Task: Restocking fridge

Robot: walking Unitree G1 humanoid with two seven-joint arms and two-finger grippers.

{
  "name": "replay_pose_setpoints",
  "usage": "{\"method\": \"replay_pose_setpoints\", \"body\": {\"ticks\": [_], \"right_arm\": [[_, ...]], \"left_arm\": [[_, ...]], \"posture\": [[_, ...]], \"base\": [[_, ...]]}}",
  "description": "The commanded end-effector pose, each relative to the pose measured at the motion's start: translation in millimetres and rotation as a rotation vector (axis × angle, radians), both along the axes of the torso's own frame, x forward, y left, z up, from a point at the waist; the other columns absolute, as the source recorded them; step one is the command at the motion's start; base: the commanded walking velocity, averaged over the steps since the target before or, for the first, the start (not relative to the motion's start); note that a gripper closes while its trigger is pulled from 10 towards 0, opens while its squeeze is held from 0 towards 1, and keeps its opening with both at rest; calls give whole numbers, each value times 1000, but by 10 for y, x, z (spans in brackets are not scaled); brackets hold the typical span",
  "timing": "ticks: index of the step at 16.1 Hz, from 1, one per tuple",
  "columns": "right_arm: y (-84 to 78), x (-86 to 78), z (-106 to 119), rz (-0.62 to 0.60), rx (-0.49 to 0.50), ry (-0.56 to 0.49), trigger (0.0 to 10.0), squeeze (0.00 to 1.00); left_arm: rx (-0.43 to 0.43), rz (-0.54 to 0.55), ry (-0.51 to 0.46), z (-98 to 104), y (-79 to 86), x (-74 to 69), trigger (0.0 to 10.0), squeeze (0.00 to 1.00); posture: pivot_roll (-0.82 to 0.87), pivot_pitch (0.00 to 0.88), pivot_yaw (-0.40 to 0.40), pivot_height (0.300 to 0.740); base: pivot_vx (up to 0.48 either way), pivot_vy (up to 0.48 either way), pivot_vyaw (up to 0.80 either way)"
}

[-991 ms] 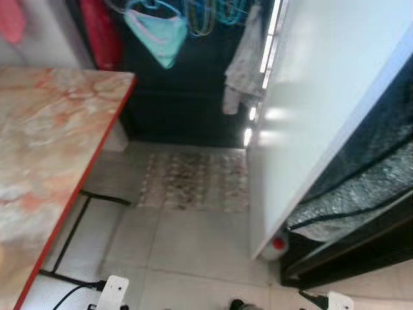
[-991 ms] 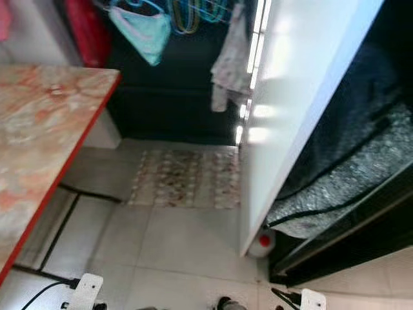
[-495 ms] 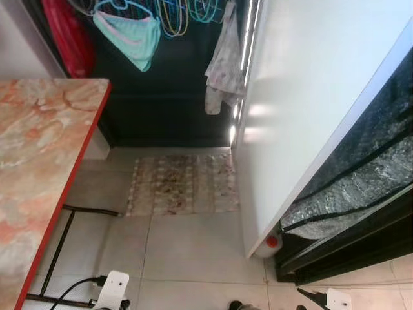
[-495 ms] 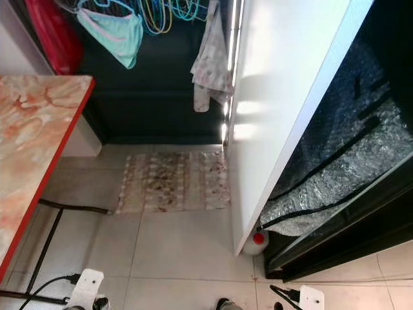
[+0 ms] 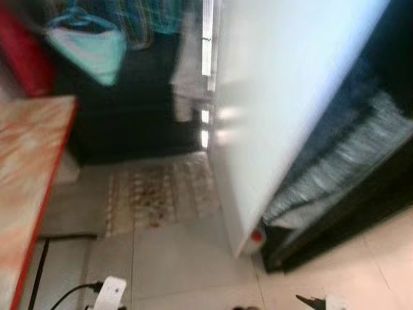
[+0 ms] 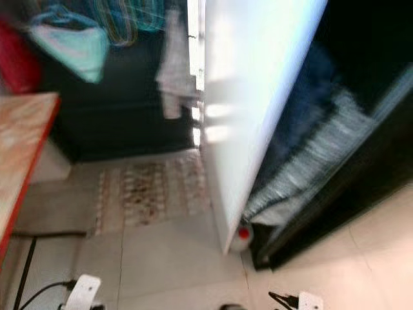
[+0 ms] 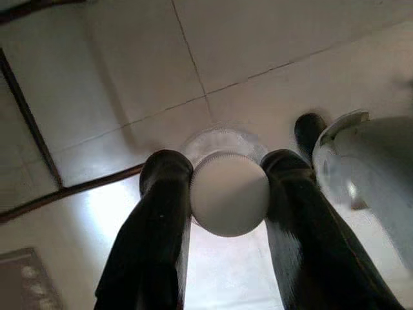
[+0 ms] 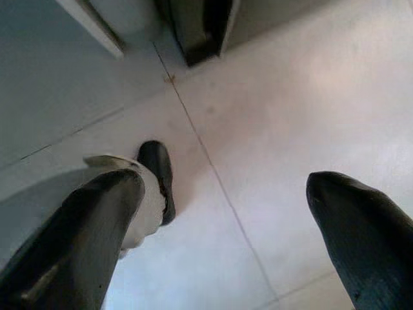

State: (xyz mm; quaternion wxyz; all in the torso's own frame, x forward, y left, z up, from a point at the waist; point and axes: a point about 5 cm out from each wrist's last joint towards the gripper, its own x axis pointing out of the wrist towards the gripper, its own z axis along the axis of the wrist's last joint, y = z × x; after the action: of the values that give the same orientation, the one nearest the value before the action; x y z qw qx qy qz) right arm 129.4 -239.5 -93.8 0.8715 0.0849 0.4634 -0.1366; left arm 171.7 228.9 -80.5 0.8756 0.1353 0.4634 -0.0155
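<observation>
Left gripper (image 7: pixel 222 169) hangs low over the tiles, clamped on a bottle (image 7: pixel 229 194) by its white cap. Right gripper (image 8: pixel 222 197) spread wide, empty. White panel ahead-right (head views blurred). Approach w/ bottle kept vertical, steer clear of panel edge

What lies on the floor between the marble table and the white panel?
A patterned mat on pale tiles, between the table and the white panel, in the eye views.
</observation>
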Motion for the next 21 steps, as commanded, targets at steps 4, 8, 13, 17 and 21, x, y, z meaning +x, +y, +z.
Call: {"method": "replay_pose_setpoints", "body": {"ticks": [4,8,13,17,21], "right_arm": [[-23,-93,-26,-8,0,28,10000,0],[-23,-86,-24,-12,2,26,10000,0],[-19,-70,-20,-15,3,22,10000,0],[-15,-67,-20,-18,5,20,10000,0],[-18,-65,-18,-18,6,19,10000,0]], "left_arm": [[-4,-2,22,-31,-14,-59,10000,0],[-7,13,16,-28,-12,-54,10000,0],[-10,15,7,-18,-6,-35,10000,0],[-4,14,11,-16,2,-34,10000,0],[-7,5,9,-14,-4,-29,10000,0]], "posture": [[142,164,56,740],[141,175,56,740],[142,194,59,740],[139,202,60,740],[139,209,58,740]], "base": [[0,0,-592],[0,0,-591],[0,0,-591],[0,0,-591],[0,0,-592]]}}
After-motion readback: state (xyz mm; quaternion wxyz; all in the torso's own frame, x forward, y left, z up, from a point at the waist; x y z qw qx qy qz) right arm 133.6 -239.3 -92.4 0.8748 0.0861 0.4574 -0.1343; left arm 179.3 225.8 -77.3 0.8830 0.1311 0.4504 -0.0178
